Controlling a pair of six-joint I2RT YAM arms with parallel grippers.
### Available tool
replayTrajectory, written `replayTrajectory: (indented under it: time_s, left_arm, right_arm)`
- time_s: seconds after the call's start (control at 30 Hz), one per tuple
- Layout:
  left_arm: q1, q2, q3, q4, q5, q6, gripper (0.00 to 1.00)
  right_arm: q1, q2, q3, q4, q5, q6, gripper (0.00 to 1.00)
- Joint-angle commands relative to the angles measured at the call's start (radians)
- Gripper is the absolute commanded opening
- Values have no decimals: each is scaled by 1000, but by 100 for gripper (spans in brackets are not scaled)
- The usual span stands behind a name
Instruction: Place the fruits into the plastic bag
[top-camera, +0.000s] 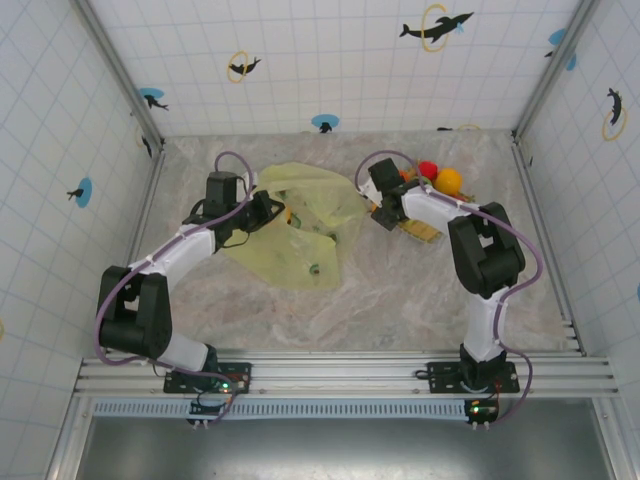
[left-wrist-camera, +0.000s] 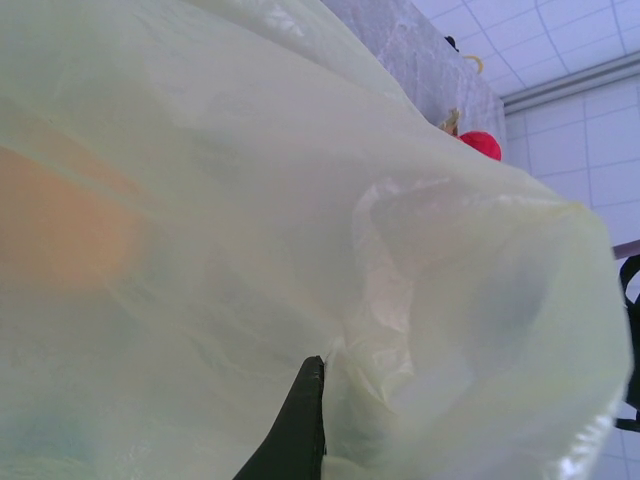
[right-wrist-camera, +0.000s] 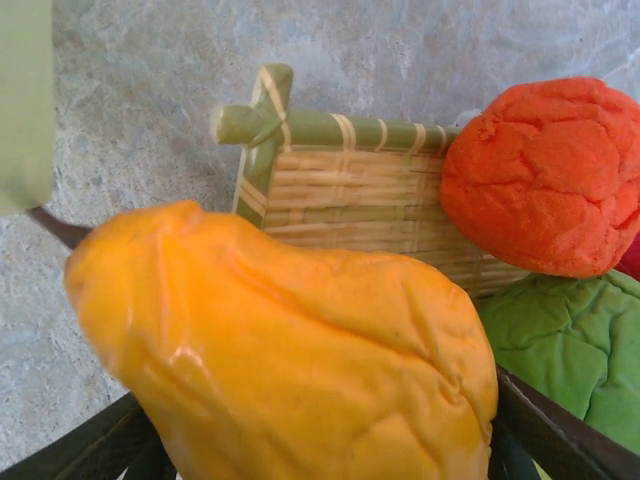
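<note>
The light, glossy, likely slippery pear is flanked at the mat by the right gripper's jaws, a grip not being discernible, and is best taken across its belly, while the limp bag is pinched by the clenched left gripper.

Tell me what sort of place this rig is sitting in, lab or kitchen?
Probably a lab test enclosure, not a kitchen: grid-tiled white walls on three sides, cartoon dolphin stickers on them, and an aluminium rail along the marble-look tabletop's near edge.
</note>
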Motion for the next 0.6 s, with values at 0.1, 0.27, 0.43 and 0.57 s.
replayTrajectory:
  time_s: [0.1,0.27,0.43,0.57]
  left_arm:
    - [9,15,11,-1,24,4,0]
    - [10,14,10,1,23,2,0]
    - [9,13,11,2,22,2,0]
    - [10,13,7,6,23,-3,0]
  right_arm:
    - [2,8,31,-29,-25,-5,70]
    - [4,-59,-5,-9,-57,23,66]
    - [15,-191,-111,60,-98,82,64]
    - [22,-323,-230,109,-89,143,62]
